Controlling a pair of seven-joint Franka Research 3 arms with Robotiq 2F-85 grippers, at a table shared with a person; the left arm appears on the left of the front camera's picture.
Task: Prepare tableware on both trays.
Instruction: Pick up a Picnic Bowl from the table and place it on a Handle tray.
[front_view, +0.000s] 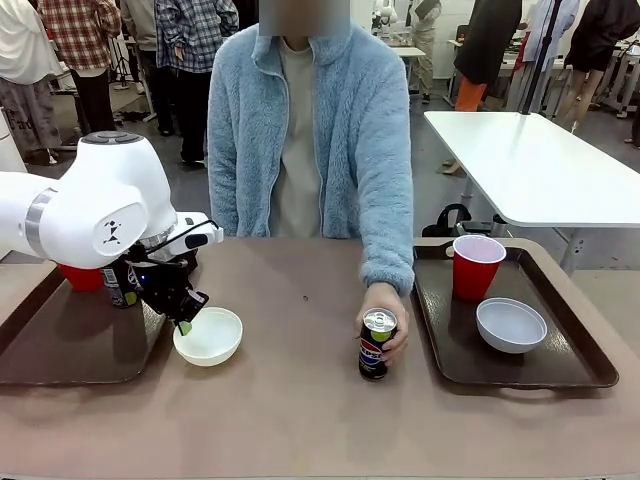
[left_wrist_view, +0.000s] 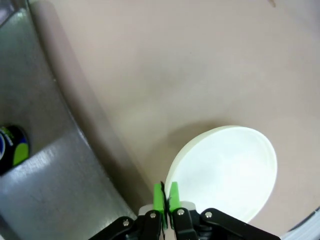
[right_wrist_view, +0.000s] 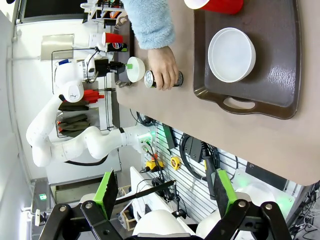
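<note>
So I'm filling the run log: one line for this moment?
left hand: shut on white bowl rim | right hand: open, holding nothing | person's hand: holding drink can on table

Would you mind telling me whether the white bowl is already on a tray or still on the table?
On the table: the white bowl sits upright beside the left tray, its rim pinched by the left gripper.

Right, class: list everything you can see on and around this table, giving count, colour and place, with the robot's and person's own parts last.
trays: two, dark brown; left tray, right tray.
red cups: two; one on the right tray, one behind the left arm.
white bowl: one, on the table beside the left tray.
grey-blue bowl: one, on the right tray.
cans: two, dark; one on the left tray, one mid-table.
person's hand: on the mid-table can.
left gripper: fingers shut on the white bowl's rim.
right gripper: open, off the table.
</note>
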